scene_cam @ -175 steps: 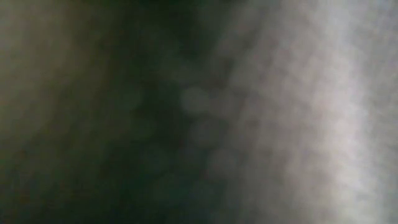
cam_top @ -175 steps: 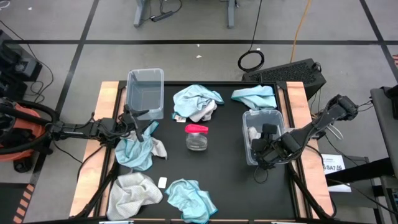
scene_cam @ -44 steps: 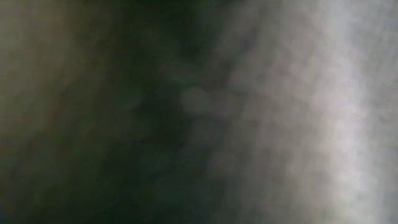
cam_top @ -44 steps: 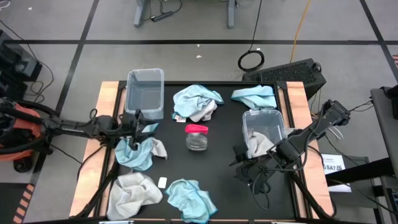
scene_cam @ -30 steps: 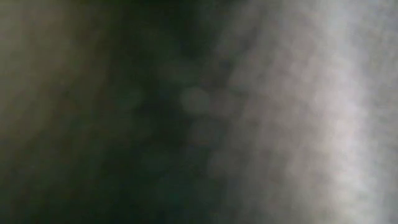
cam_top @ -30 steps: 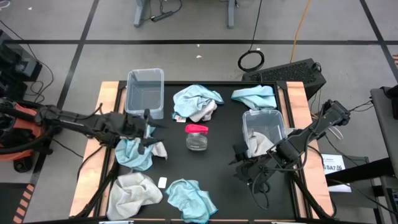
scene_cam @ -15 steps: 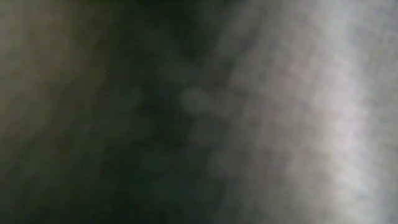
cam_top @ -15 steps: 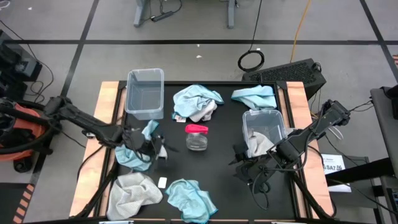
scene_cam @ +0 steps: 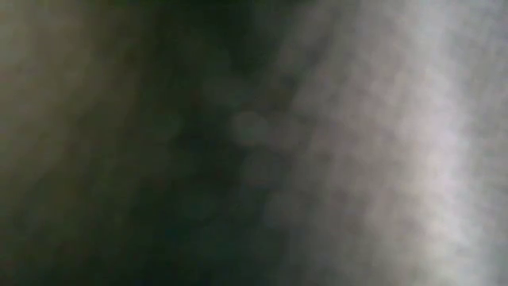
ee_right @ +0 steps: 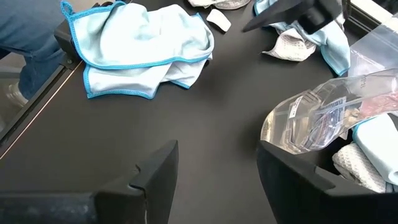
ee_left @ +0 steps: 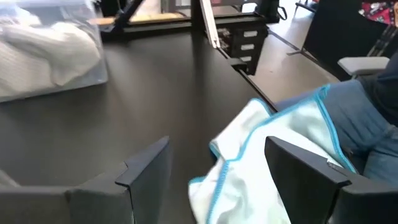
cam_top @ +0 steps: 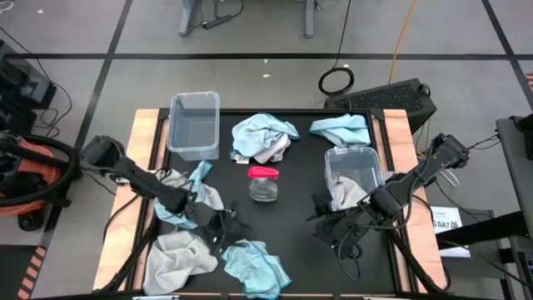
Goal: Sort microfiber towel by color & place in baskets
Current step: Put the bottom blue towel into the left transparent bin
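Observation:
A light blue towel (cam_top: 254,265) lies crumpled at the table's near edge, with a white towel (cam_top: 179,254) to its left. My left gripper (cam_top: 231,225) hovers open just on the far side of the blue towel (ee_left: 261,168), which lies ahead between its fingers, untouched. A blue-and-white towel heap (cam_top: 187,193) lies under that arm. The left basket (cam_top: 193,129) is empty. The right basket (cam_top: 331,179) holds a white towel (cam_top: 348,190). My right gripper (cam_top: 321,223) waits open beside the right basket, above the table.
A clear jar with a pink lid (cam_top: 263,183) stands mid-table. A blue-and-white towel pile (cam_top: 265,137) and a blue towel (cam_top: 341,129) lie at the far edge. A person's legs in jeans (ee_left: 360,118) show beyond the near edge. The low view is a blur.
My left gripper has swung from beside the left basket toward the table's near edge and somewhat to the right, sinking and tipping downward. It passed over the blue-and-white heap and has stayed open. The towels have kept their places.

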